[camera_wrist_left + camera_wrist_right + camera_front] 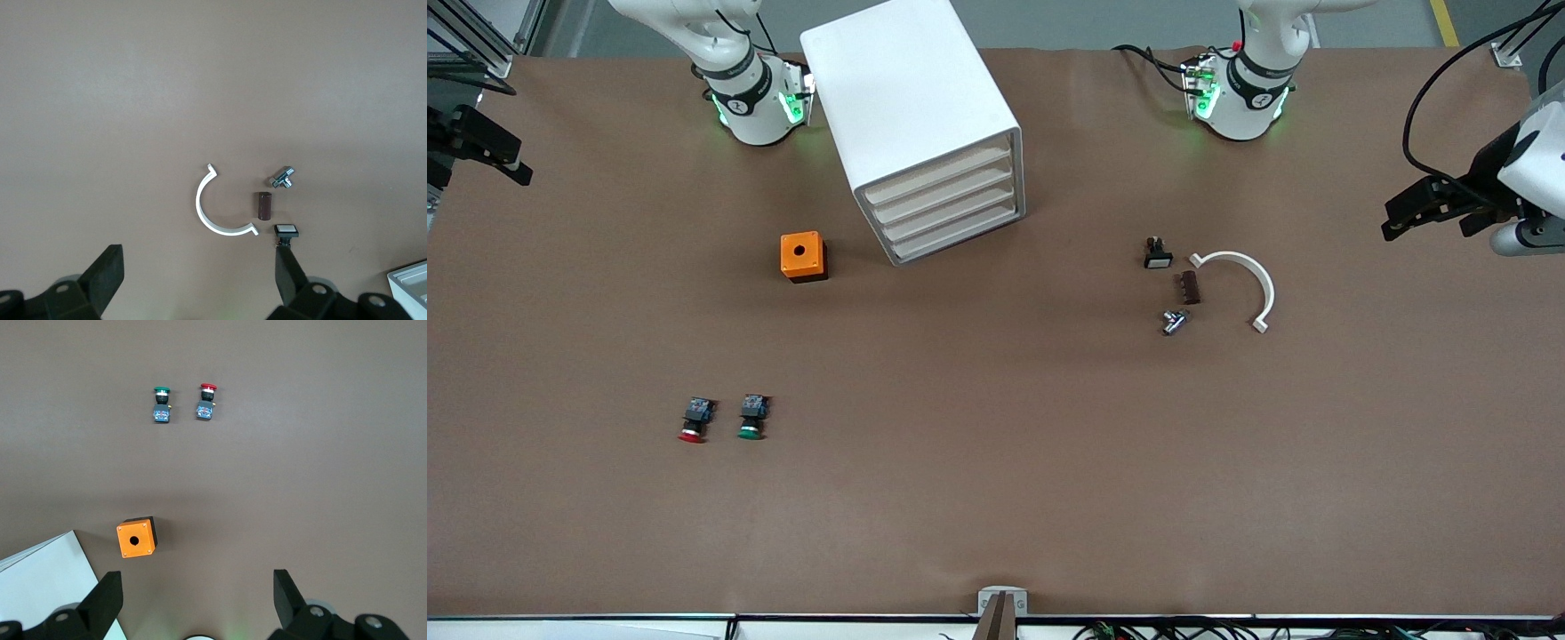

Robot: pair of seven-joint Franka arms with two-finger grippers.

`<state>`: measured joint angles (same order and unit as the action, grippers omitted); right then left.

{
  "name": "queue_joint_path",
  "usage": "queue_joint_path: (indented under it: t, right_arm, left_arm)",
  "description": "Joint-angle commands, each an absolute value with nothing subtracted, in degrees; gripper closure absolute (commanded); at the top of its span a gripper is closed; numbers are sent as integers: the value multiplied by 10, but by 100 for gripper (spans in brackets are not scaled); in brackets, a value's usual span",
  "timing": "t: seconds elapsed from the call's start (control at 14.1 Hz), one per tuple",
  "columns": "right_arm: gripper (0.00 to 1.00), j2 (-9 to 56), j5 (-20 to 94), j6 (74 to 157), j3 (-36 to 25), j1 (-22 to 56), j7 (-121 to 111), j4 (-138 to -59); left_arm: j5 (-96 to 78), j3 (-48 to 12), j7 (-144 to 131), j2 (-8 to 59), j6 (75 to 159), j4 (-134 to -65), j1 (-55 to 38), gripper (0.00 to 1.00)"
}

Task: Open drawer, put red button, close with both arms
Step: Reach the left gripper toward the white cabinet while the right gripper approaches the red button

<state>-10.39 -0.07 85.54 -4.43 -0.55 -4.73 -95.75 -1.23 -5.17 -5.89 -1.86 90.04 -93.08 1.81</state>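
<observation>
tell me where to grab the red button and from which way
Probably grip the red button across its black-and-blue body, coming straight down from above. It lies on its side with the round cap pointing toward the front camera, so the boxy body offers flatter sides. Keep clear of the green button beside it.

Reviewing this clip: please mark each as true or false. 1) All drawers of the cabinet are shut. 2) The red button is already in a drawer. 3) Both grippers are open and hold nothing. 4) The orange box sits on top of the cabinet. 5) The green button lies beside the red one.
1) True: every drawer of the white cabinet is shut.
2) False: the red button lies on the table.
3) True: left gripper and right gripper are open and hold nothing.
4) False: the orange box stands on the table beside the cabinet.
5) True: the green button lies beside the red one.
</observation>
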Motion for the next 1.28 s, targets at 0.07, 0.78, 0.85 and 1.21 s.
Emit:
queue_joint_path:
  t: [0.07,0.78,0.85,1.21]
  right_arm:
    - [0,-120,-5,853,-47,1,-37,-972]
    - [0,-100,0,845,-46,6,-36,-928]
    - [0,-98,0,845,-46,6,-35,-928]
    - [0,-61,-3,857,-46,9,-42,-924]
  left_arm:
    - [0,-54,-51,-11,889,-915,23,0]
    - [-7,-62,-141,124,892,-892,0,0]
    - [-8,-62,-153,137,892,-892,-12,0]
    - [-5,-62,-235,220,896,-890,-72,0]
